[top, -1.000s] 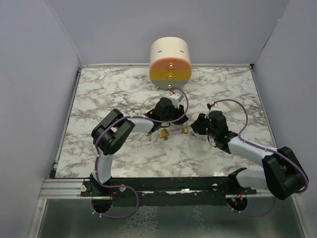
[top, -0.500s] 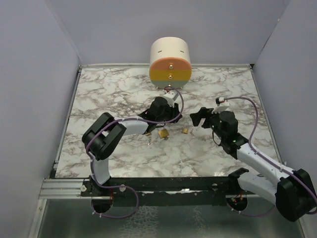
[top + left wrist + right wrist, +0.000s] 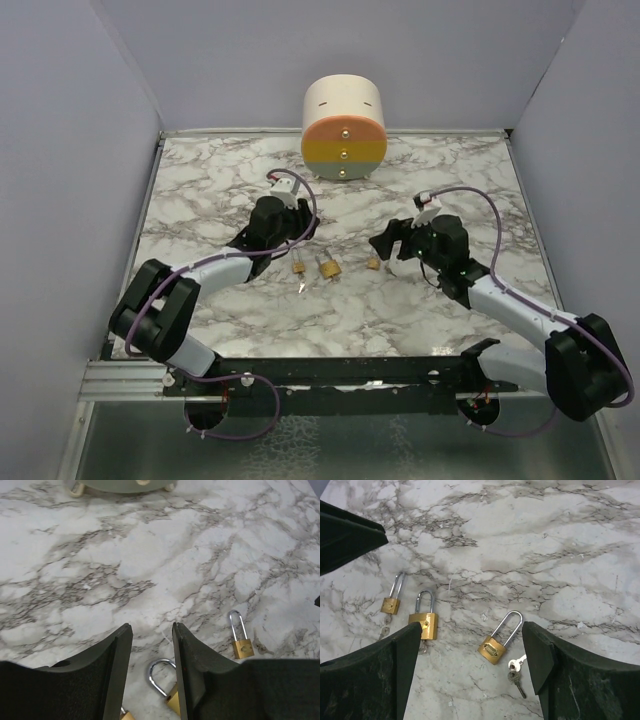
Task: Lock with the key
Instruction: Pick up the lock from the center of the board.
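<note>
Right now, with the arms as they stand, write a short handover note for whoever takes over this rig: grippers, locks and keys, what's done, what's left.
Left gripper: open with a narrow gap, holding nothing.
Right gripper: wide open, holding nothing.
Three brass locks lie in a row on the marble table between the arms: small padlock, middle padlock and third padlock, which has a key lying just beside it.
Done: keys are in the small and middle padlocks; no key is gripped.
Left: pick up a key, steady a padlock, insert and turn. I cannot tell whether the shackles are latched.
</note>
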`<move>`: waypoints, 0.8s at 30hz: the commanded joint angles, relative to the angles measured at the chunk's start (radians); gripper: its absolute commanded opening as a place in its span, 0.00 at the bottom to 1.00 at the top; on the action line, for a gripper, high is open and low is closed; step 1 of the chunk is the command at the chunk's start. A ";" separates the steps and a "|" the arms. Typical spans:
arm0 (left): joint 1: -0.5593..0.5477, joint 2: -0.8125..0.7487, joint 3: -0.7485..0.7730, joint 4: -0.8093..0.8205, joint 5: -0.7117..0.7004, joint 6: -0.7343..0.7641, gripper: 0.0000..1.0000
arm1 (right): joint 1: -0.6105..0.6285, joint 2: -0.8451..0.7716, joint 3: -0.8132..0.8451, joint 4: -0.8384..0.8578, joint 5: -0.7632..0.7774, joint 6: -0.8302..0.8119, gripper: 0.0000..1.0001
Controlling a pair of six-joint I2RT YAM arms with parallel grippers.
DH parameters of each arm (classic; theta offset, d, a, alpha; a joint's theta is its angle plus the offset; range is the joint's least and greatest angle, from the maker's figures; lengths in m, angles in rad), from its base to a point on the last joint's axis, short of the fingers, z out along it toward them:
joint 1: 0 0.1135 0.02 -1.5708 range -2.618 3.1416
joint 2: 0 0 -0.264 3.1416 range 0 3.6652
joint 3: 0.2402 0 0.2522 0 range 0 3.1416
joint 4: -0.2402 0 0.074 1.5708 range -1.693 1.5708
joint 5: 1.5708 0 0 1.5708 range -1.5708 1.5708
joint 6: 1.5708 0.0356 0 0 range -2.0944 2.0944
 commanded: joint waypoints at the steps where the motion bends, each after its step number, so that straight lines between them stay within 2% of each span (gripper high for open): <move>1: 0.050 -0.092 -0.068 0.009 -0.030 -0.027 0.42 | 0.023 0.037 0.048 0.052 -0.123 -0.028 0.81; 8: 0.075 -0.162 -0.142 0.009 -0.042 -0.047 0.42 | 0.149 0.124 0.097 0.044 -0.058 -0.075 0.79; 12: 0.080 -0.187 -0.170 0.009 -0.039 -0.055 0.42 | 0.154 0.212 0.131 0.055 -0.077 -0.061 0.73; 15: 0.086 -0.210 -0.186 0.008 -0.043 -0.058 0.42 | 0.154 0.292 0.169 0.044 -0.098 -0.052 0.65; 24: 0.104 -0.245 -0.210 0.007 -0.048 -0.056 0.43 | 0.158 0.435 0.219 0.077 -0.183 -0.045 0.65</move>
